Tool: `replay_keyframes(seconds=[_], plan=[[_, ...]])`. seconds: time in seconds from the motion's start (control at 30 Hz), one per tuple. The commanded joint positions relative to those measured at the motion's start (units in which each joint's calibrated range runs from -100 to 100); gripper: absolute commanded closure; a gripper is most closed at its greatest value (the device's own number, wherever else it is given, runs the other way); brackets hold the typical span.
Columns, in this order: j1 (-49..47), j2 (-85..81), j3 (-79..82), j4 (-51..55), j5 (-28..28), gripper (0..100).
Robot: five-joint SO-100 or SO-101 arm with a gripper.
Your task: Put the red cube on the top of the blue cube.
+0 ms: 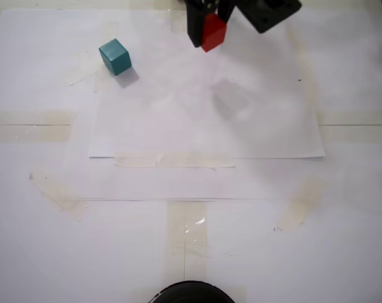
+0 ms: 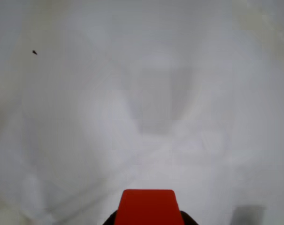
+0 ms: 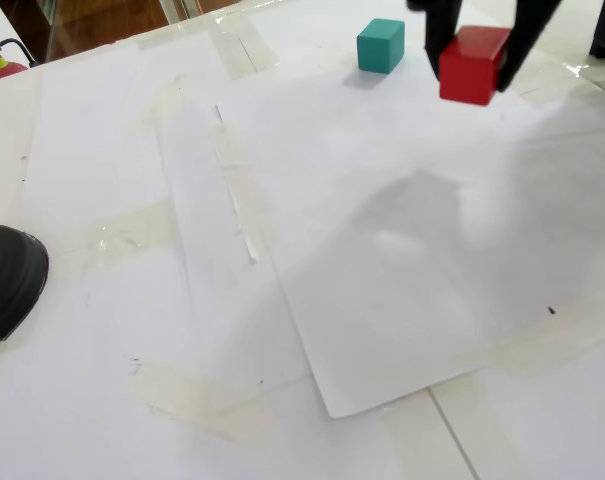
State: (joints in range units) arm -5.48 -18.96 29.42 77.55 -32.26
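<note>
White paper sheets (image 1: 203,126) taped over the table are lying bare beneath the black gripper (image 1: 209,35), which is clamping the small matte red cube (image 3: 473,64) aloft, apparently clear of the surface; the small matte teal cube (image 1: 115,57) is sitting well apart.

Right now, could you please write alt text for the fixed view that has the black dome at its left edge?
A black claw holds the red cube in the air above white paper sheets taped to a table. The blue cube sits on the paper to its left, apart from it. A black rounded object intrudes at the left edge.
</note>
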Motion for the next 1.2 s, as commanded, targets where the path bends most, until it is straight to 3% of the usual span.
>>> replay_keyframes(seconds=[0.0,0.5,1.17], plan=[[9.04,-3.96,-6.58,2.23,4.74,90],[27.51,-1.38,-12.85,2.06,15.48,90],[31.75,3.16,-5.95,-11.71,24.62,91]])
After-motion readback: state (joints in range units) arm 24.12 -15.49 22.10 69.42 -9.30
